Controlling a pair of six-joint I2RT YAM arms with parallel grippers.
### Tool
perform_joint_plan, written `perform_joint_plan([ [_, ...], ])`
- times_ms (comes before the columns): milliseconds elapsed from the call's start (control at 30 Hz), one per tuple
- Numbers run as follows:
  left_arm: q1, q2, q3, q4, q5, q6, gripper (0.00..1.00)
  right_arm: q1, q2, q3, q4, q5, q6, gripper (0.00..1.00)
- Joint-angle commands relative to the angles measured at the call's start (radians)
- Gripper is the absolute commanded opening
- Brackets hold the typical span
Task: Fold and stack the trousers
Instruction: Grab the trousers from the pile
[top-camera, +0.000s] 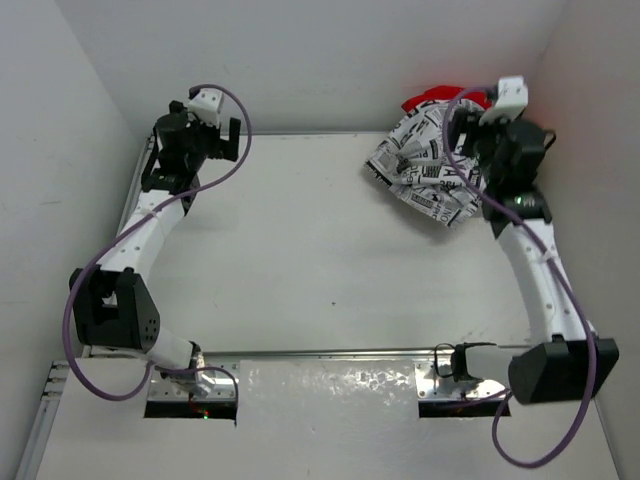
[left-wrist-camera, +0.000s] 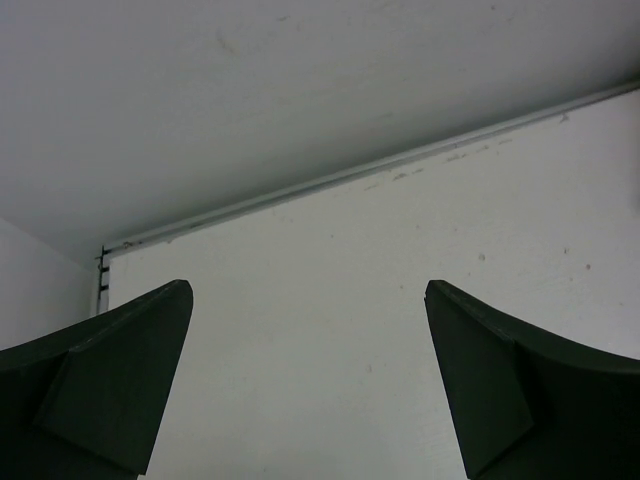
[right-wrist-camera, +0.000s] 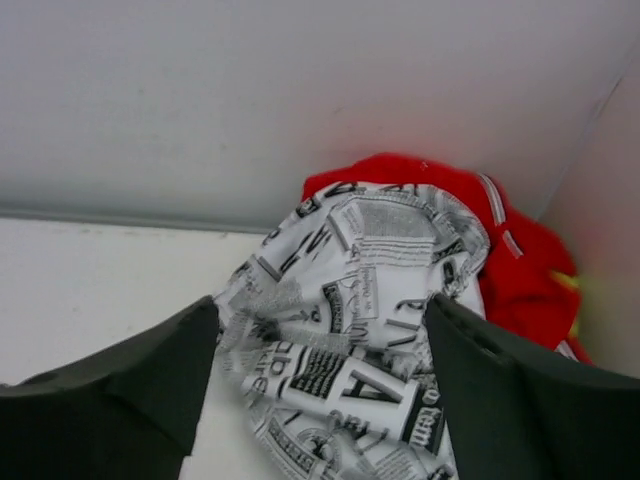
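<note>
The trousers (top-camera: 425, 170) lie bunched in a heap at the table's far right corner, white cloth covered in black newspaper print. My right gripper (top-camera: 468, 150) is raised above the heap's right side. In the right wrist view its jaws (right-wrist-camera: 320, 305) stand apart, with a crumpled fold of the trousers (right-wrist-camera: 370, 300) seen well below the empty gap between both dark fingers (right-wrist-camera: 150, 390). My left gripper (top-camera: 195, 128) hovers at the far left of the table, away from the cloth. It is open (left-wrist-camera: 308, 290) with only bare table between its fingers.
A red garment (top-camera: 435, 97) is wedged behind the trousers against the back wall, seen also in the right wrist view (right-wrist-camera: 530, 260). White walls close in the table at the back and on both sides. The table (top-camera: 300, 250) is white.
</note>
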Motion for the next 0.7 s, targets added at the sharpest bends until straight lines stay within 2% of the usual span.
perform_joint_plan([
  [0,-0.005,-0.023,0.063,-0.312,0.018,0.081,1.0,-0.01,0.259,0.35,-0.429,0.085,0.035,0.85],
  [67,-0.005,-0.035,0.069,-0.35,0.024,0.075,1.0,-0.024,0.382,0.509,-0.596,0.141,0.064,0.99],
  [100,-0.004,-0.038,0.067,-0.364,0.034,0.076,1.0,-0.026,0.498,0.662,-0.655,0.16,0.086,0.99],
  [167,-0.005,-0.057,0.06,-0.41,0.075,0.094,1.0,-0.093,0.599,0.837,-0.8,0.18,0.177,0.99],
  [200,-0.005,-0.063,0.052,-0.426,0.102,0.099,1.0,-0.108,0.672,0.869,-0.837,0.177,0.205,0.99],
  [267,-0.007,-0.075,0.049,-0.476,0.127,0.113,1.0,-0.147,0.714,0.89,-0.89,0.125,0.253,0.99],
  [433,-0.005,-0.074,0.029,-0.519,0.144,0.079,1.0,-0.152,0.751,0.788,-0.869,0.123,0.248,0.98],
  [533,-0.005,-0.066,0.018,-0.51,0.152,0.062,1.0,-0.152,0.789,0.766,-0.841,0.01,0.227,0.99],
  [567,-0.005,-0.064,0.02,-0.509,0.155,0.062,1.0,-0.152,0.797,0.766,-0.832,-0.081,0.224,0.98],
  [667,-0.005,-0.061,0.03,-0.507,0.158,0.061,1.0,-0.152,0.823,0.757,-0.816,-0.166,0.225,0.91],
])
